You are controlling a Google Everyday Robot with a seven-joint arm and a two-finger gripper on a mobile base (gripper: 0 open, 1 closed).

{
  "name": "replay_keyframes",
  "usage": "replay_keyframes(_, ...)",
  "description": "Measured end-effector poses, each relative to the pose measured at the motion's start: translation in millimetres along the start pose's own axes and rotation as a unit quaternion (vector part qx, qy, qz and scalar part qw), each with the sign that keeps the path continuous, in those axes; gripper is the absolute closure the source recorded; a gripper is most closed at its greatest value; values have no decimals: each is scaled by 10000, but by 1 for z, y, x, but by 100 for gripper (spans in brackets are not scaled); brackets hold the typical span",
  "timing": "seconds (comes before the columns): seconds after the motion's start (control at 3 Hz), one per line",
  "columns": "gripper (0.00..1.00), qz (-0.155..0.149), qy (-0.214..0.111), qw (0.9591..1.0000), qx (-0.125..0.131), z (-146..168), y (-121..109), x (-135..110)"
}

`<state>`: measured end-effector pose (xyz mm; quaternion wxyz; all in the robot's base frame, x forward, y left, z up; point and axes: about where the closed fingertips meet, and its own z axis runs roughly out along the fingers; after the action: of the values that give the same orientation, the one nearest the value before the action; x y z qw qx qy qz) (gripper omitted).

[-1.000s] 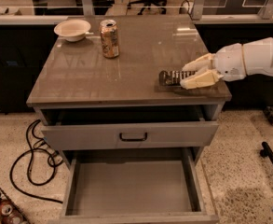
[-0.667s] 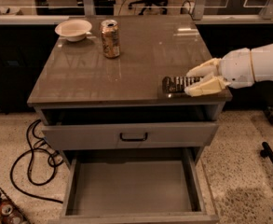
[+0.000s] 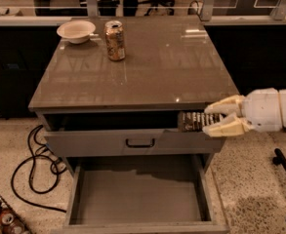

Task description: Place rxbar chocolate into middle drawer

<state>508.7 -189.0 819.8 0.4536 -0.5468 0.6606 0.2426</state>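
The two pale yellow fingers (image 3: 224, 105) are closed on the rxbar chocolate (image 3: 192, 122) and pinch its right end, one finger above and one below, so the dark bar with its pale stripes sticks out to the left, more or less level. The gripper (image 3: 207, 120) is at the front right corner of the cabinet (image 3: 132, 77), just below the edge of its top, and the bar hangs in the air in front of the cabinet, touching nothing else that I can see. Behind the fingers the thick white arm (image 3: 272, 110) goes away to the right of the cabinet. In the front of the cabinet, the upper drawer with a black handle (image 3: 140, 143) is open only a little, and the bar is at the right end of it. Lower in the cabinet, the middle drawer (image 3: 137, 191) is pulled far out and shows its flat grey floor; the bar is higher than this drawer and not inside it. At the back left of the cabinet top stand a white bowl (image 3: 76, 31) and a gold-tan can (image 3: 115, 40), the can upright and just beside the bowl. On the speckled floor to the left of the cabinet a black cable (image 3: 29, 165) lies in loops.
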Motion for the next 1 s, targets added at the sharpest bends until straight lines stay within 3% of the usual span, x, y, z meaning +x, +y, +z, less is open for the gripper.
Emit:
replay_keyframes(0.67,100,124,-34,9999,-14,27,64,71)
replay_keyframes(1.0,100,175,122,9998,52,49,84,96)
